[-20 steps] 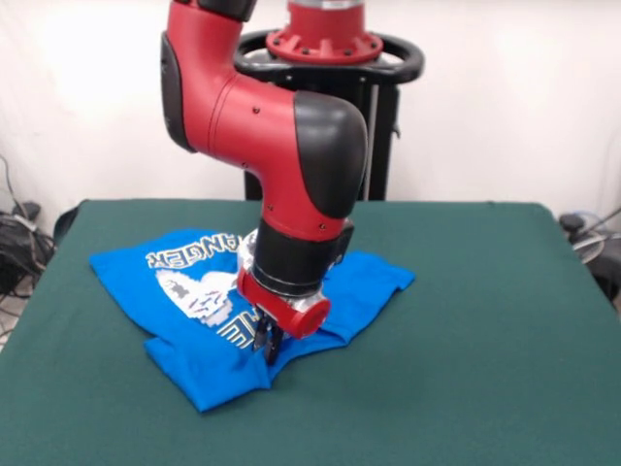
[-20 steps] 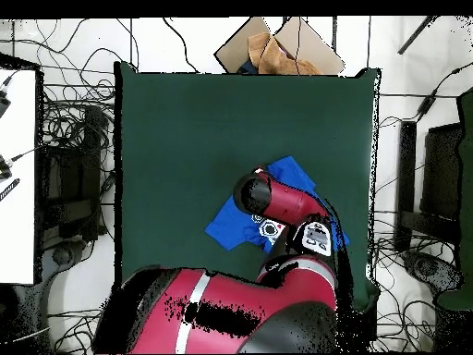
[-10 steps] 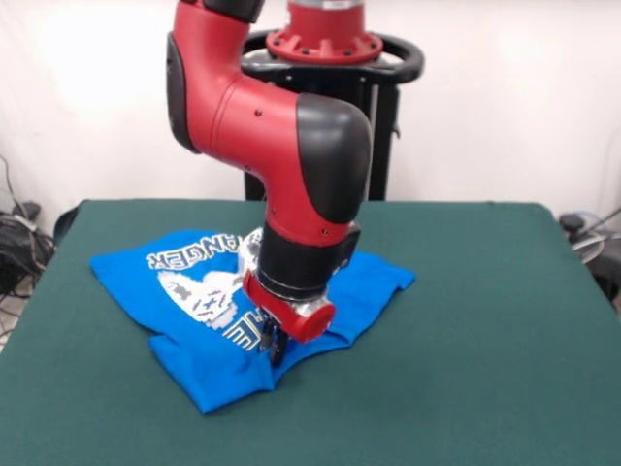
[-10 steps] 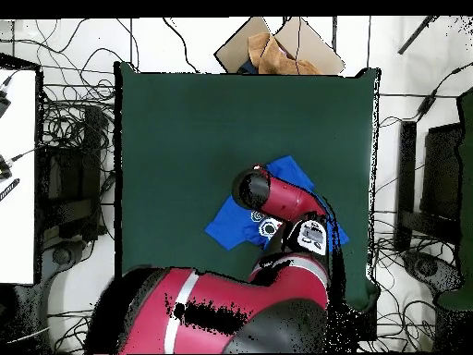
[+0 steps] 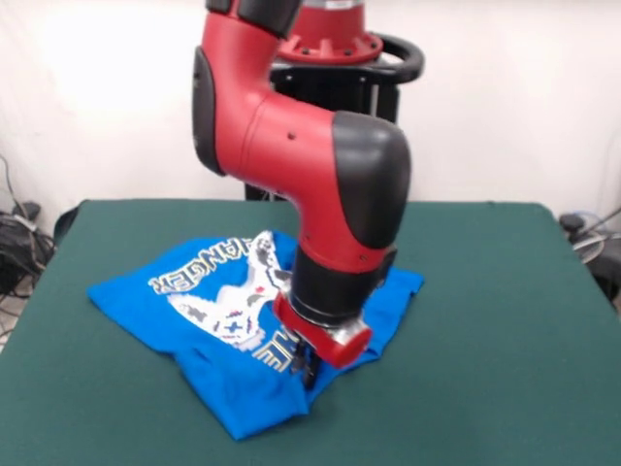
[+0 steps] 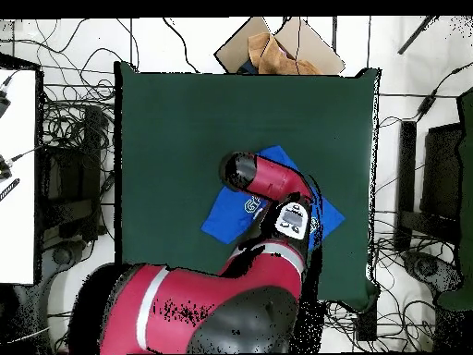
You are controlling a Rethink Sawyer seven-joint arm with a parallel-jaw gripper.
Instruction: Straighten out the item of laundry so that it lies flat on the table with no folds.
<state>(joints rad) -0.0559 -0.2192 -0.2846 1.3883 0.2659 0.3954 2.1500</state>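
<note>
The item of laundry (image 5: pixel 194 291) is a bright blue T-shirt with a white print, lying rumpled and partly folded on the green table (image 5: pixel 485 320). It sits left of centre in the front view. My gripper (image 5: pixel 309 374) points down at the shirt's near edge, shut on a pinch of the blue fabric right at the table surface. In the overhead view the red arm covers the middle of the shirt (image 6: pixel 222 220), and blue corners show on both sides of it. The gripper itself is hidden under the arm there.
Green table surface (image 6: pixel 185 120) stretches wide around the shirt on all sides. A cardboard box (image 6: pixel 277 46) lies beyond the table's top edge in the overhead view. Cables (image 6: pixel 74 139) run along the floor beside the table.
The arm has moved toward the near right of the front view, dragging the pinched edge along. The shirt has shifted and spread somewhat that way.
</note>
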